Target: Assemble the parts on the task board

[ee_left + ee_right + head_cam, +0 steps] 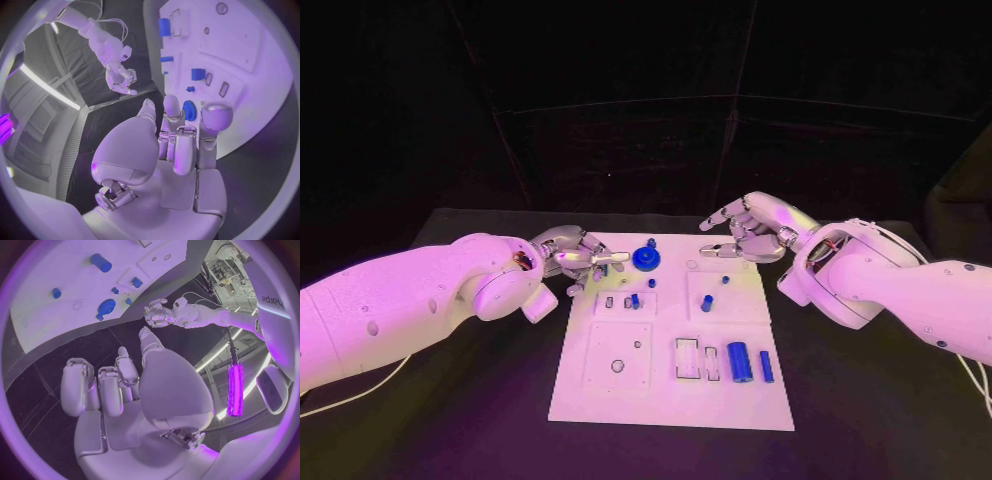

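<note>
Left hand point(574, 258), fingers curled on nothing, just beside blue gear point(646, 258) on task board point(589, 390).

The white rectangular task board point(672, 385) lies mid-table with a blue toothed gear point(646, 258) at its far edge, two blue cylinders point(738, 363) side by side in its near right corner, the left hand point(574, 258) just left of the gear and the right hand point(750, 230) at the far right corner.
</note>
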Available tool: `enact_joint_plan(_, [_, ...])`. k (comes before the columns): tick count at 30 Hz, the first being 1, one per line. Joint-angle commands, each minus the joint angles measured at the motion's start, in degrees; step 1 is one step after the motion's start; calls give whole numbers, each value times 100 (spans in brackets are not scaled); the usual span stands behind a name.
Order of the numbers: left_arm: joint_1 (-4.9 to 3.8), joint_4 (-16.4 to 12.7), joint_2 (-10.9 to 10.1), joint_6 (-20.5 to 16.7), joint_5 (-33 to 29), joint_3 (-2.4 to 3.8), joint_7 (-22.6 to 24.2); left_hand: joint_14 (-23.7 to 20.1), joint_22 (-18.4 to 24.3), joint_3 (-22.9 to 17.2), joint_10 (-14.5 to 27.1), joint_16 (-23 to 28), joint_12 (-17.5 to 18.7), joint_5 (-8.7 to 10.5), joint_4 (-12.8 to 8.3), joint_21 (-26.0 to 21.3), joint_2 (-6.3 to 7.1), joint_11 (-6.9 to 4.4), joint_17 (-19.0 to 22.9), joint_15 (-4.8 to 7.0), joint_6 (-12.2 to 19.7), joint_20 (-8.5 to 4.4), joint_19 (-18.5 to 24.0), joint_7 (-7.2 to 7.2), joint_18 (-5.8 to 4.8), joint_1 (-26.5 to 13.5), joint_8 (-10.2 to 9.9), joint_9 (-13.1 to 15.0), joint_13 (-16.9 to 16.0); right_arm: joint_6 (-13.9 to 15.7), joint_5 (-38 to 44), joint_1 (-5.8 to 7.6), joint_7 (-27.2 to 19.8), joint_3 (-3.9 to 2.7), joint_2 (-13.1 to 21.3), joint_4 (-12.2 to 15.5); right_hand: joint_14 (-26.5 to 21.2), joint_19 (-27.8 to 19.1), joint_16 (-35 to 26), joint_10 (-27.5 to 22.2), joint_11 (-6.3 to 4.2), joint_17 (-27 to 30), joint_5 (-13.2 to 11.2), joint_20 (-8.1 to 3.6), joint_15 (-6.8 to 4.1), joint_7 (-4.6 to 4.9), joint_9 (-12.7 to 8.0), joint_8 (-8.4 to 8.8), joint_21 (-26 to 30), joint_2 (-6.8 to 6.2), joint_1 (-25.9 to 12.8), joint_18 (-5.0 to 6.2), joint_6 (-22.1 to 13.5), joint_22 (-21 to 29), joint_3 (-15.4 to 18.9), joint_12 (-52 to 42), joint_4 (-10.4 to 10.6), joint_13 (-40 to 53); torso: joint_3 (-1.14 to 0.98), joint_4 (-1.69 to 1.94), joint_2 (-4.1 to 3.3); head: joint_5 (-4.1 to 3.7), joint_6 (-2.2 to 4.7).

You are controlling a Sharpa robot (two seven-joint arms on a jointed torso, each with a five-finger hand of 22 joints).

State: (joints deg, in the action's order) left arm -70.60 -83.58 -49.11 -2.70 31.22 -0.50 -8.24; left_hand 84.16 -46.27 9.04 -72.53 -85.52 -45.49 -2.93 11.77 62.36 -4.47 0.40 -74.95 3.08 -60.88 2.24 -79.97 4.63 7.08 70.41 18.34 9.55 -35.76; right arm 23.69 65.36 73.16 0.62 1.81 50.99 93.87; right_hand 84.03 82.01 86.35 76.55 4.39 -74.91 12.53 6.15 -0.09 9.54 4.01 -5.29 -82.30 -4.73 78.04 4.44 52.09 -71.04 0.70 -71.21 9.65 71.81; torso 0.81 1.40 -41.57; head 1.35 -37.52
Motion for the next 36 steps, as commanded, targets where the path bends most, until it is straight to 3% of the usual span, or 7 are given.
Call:
enact_joint_plan(1, [-88, 65, 123, 712, 1397, -11, -1513, 458, -486, 154, 32, -112, -863, -6, 205, 402, -41, -22, -974, 85, 59, 12, 50, -42, -82, -147, 345, 205, -868, -203, -374, 26, 3, -2, 26, -57, 408, -37, -25, -20, -9, -713, 38, -22, -3, -22, 5, -25, 21, 63, -1, -69, 42, 7, 32, 0, -3, 2, -30, 10, 83, 20, -38])
enact_joint_plan(6, [-285, 161, 371, 819, 1845, -230, -1992, 550, -1266, 483, -173, -360, -1741, 11, 476, 978, -43, -127, -1359, 158, 87, -46, -55, -158, -175, -425, 919, 598, -1807, -235, -365, 38, 119, -2, 20, -154, 402, -42, -37, -13, -13, -690, 49, -25, -6, -26, 7, -35, 27, 62, -2, -67, 52, 21, 44, -7, -4, 4, -48, 14, 127, 56, -68])
enact_joint_plan(11, [-430, 322, 685, 811, 2001, -467, -2284, 584, -1741, 749, -302, -448, -2124, 13, 477, 1309, -77, -216, -1505, 186, 211, -114, -134, -211, -232, -629, 1329, 932, -2237, -278, -326, 42, 214, -1, -11, -216, 400, -45, -45, -2, -18, -678, 52, -29, -11, -31, 8, -48, 31, 62, -11, -65, 66, 29, 65, -16, 2, 7, -65, 18, 157, 69, -99])
enact_joint_plan(13, [-455, 376, 789, 795, 2023, -508, -2341, 584, -1869, 814, -339, -448, -2216, 25, 480, 1392, -87, -212, -1505, 211, 257, -120, -160, -238, -255, -656, 1430, 1021, -2346, -291, -306, 43, 239, -1, -24, -234, 400, -47, -45, 3, -20, -678, 51, -31, -13, -34, 9, -52, 33, 62, -17, -64, 71, 33, 74, -20, 5, 9, -72, 11, 161, 81, -104])
enact_joint_plan(21, [-499, 577, 1129, 846, 2053, -575, -2437, 584, -2054, 979, -368, -448, -2341, 24, 476, 1521, -98, -242, -1505, 236, 411, -144, -172, -267, -279, -670, 1729, 1301, -2487, -322, -271, 43, 324, -1, -56, -280, 398, -46, -51, 9, -24, -669, 58, -34, -16, -38, 10, -62, 35, 64, -23, -64, 80, 34, 90, -24, 9, 8, -61, 15, 136, 78, -100])
enact_joint_plan(36, [-556, 793, 1508, 1107, 2058, -655, -2526, 584, -2113, 980, -341, -448, -2349, 10, 438, 1564, -132, -237, -1505, 230, 544, -136, -156, -263, -284, -533, 1895, 1477, -2492, -393, -246, 43, 418, 0, -118, -356, 395, -48, -70, 21, -39, -646, 212, -51, -32, -52, 5, -93, 43, 74, -15, -63, 93, 45, 156, -27, 15, -9, -55, 13, 118, 76, -128])
